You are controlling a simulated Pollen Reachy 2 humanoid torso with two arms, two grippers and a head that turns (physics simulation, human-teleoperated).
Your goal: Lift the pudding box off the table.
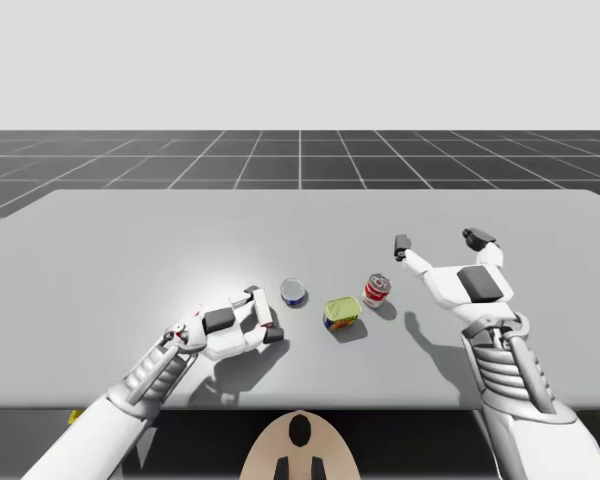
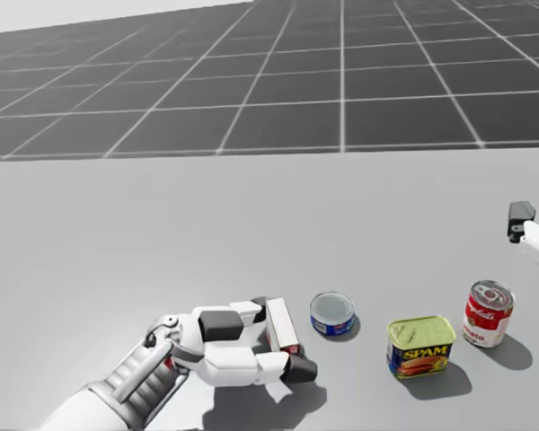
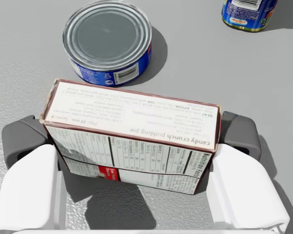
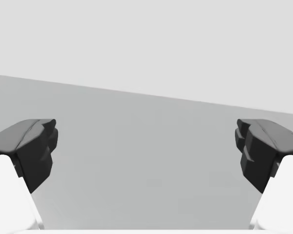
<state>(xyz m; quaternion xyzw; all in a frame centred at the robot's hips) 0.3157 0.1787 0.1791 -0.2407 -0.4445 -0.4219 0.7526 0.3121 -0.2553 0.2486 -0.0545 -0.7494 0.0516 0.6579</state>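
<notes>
My left hand [image 3: 133,139] is clamped on the pudding box [image 3: 136,112]: its two dark fingertips [image 3: 27,139] press the short ends of the box from either side. The box lies lengthwise between them, its pale printed face turned up toward the wrist camera. A shadow sits on the tabletop [image 1: 130,250] under it, but from these angles I cannot quite say whether the box's lower edge touches the surface or hangs just above it.

Just ahead of the box stands a flat blue can [image 3: 107,41], upright and close to the box without touching it. Further out, toward my right side, come a squarish blue can with a yellow lid [image 2: 420,346] and then a red and white can [image 2: 487,314], each standing apart from the others.

My right hand [image 1: 438,242] hovers above the tabletop beyond the red and white can, well apart from the box, its fingers spread wide.
</notes>
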